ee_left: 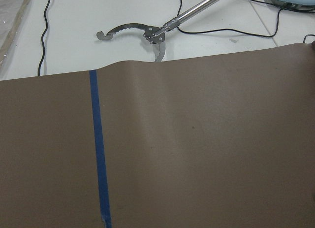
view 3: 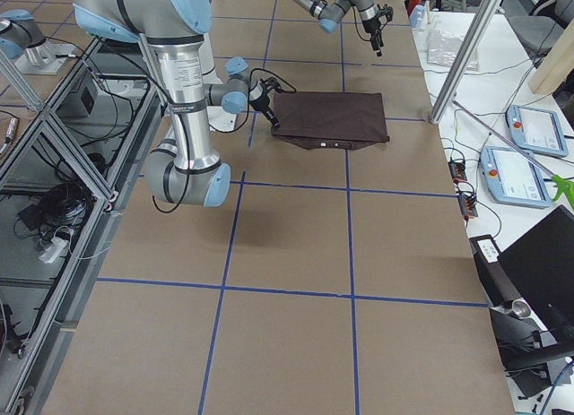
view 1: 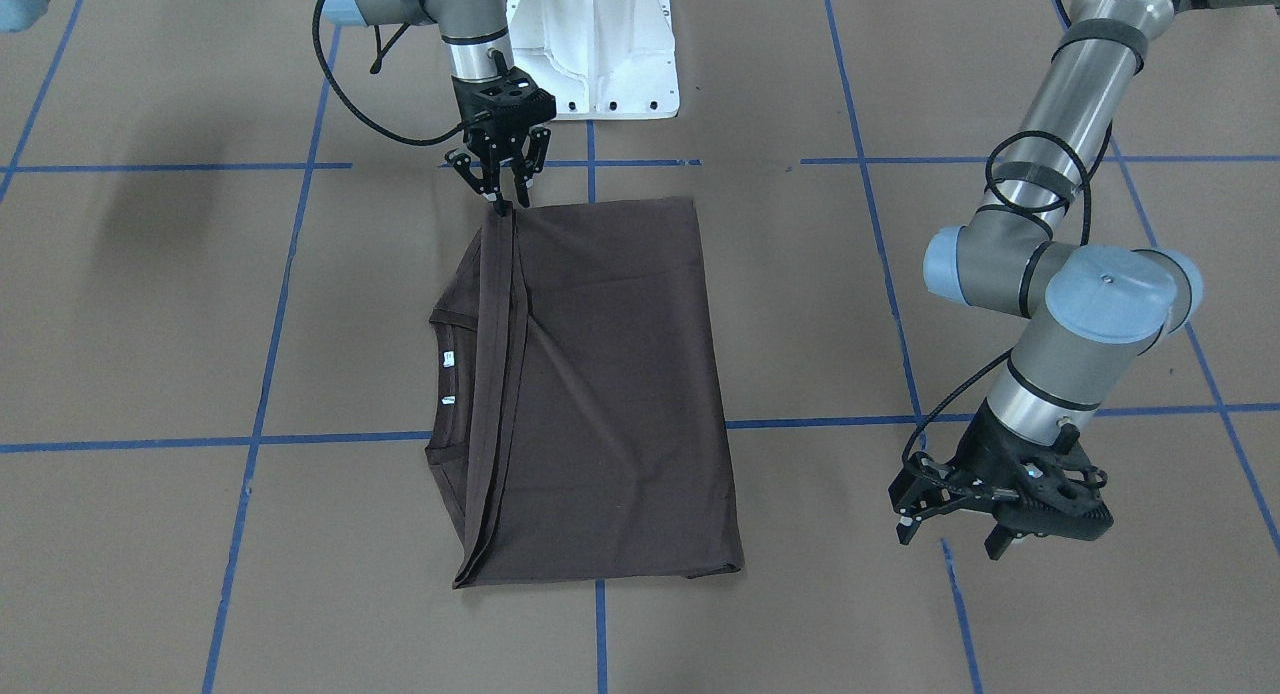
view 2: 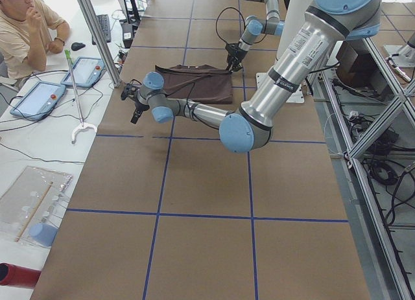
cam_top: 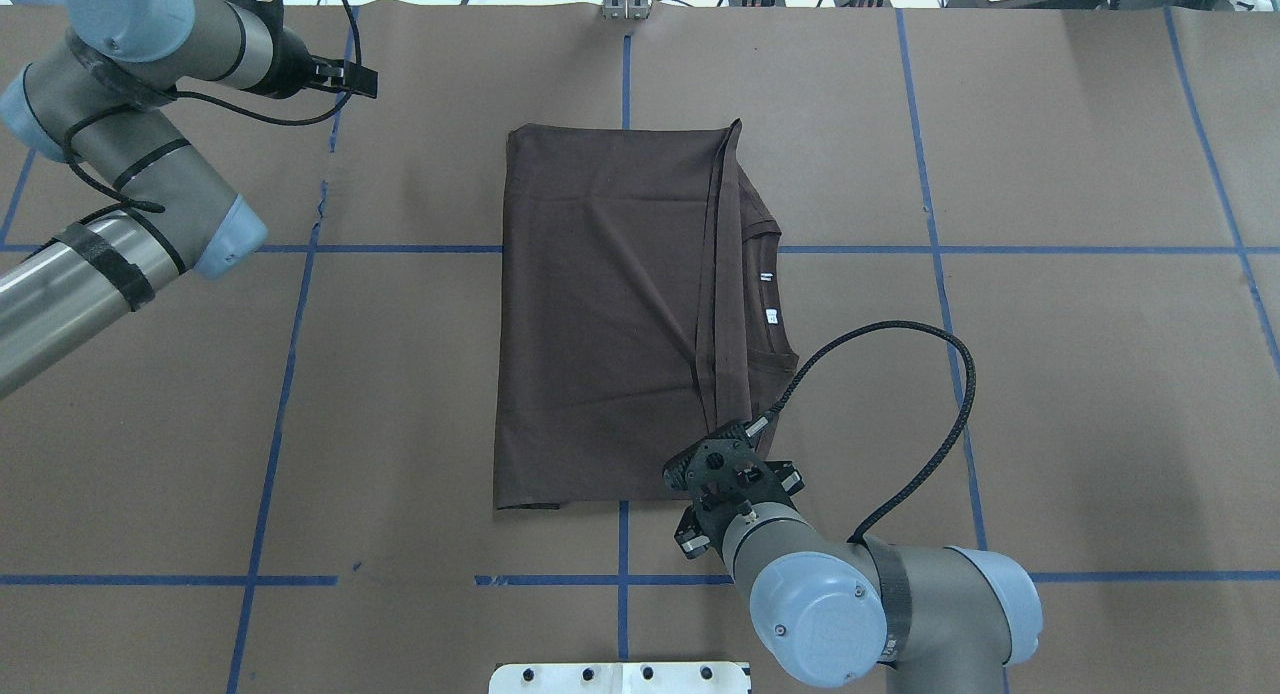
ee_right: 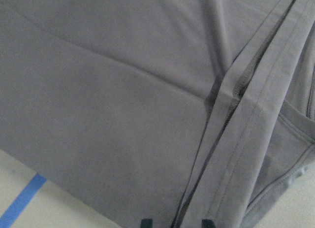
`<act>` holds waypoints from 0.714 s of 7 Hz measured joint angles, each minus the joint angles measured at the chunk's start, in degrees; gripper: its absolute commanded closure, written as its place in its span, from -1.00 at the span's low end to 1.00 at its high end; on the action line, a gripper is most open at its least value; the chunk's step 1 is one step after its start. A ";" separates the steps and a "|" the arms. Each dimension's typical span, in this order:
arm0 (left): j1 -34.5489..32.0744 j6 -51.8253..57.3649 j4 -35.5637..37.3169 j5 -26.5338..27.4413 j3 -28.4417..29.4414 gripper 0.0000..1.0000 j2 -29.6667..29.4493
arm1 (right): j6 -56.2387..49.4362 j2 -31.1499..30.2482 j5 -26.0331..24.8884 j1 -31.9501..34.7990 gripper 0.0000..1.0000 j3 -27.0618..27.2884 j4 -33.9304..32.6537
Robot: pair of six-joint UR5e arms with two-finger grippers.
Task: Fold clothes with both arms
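Note:
The dark brown T-shirt [view 1: 600, 374] [cam_top: 600, 314] lies flat on the table, folded over itself, with the collar and white tags [view 1: 447, 377] peeking out along one side. My right gripper [view 1: 508, 206] [cam_top: 725, 459] points down at the shirt's corner nearest the robot base. In the right wrist view its fingertips [ee_right: 146, 222] stand slightly apart, straddling the doubled hem [ee_right: 221, 119], and the cloth there lies flat. My left gripper [view 1: 950, 542] [cam_top: 350, 74] hovers open and empty over bare paper, well away from the shirt.
The white pedestal base [view 1: 590, 44] stands just behind the right gripper. Blue tape lines [ee_left: 98, 149] cross the brown paper. Past the far table edge lie a metal reacher tool [ee_left: 147, 33] and tablets [view 2: 39, 96], and a person [view 2: 23, 28] sits there.

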 measured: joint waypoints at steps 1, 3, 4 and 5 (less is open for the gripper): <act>0.10 -0.02 0.01 0.00 0.01 -1.00 0.01 | 0.01 -0.20 -0.04 0.02 1.00 0.09 -0.02; 0.31 0.02 -0.05 0.00 -0.03 -1.00 0.01 | 0.21 -0.23 -0.32 0.17 1.00 0.23 -0.03; 0.37 0.02 -0.07 0.00 -0.05 -1.00 0.02 | 0.45 -0.26 -0.52 0.43 1.00 0.46 -0.05; 0.41 0.02 -0.07 0.00 -0.04 -1.00 0.05 | 0.70 -0.84 -0.58 0.93 1.00 1.30 -0.11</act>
